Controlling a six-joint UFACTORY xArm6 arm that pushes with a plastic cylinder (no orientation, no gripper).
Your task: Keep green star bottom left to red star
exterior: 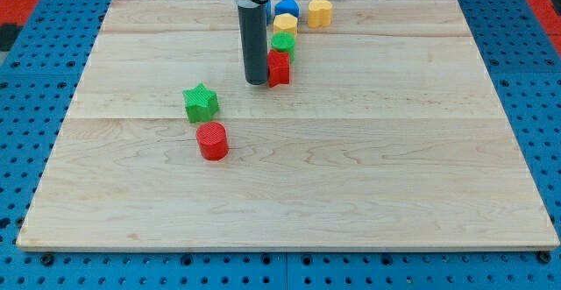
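Note:
The green star [201,102] lies on the wooden board [351,176] left of centre. The red star [279,67] lies up and to the right of it, near the view's top centre. My tip [257,81] stands right beside the red star's left side, touching or nearly touching it. The rod hides part of the red star's left edge. The green star is well to the lower left of my tip.
A red cylinder [212,141] sits just below the green star. Above the red star stand a green block [283,43], a yellow block [285,24], a blue block [287,7] and a yellow hexagon [320,12].

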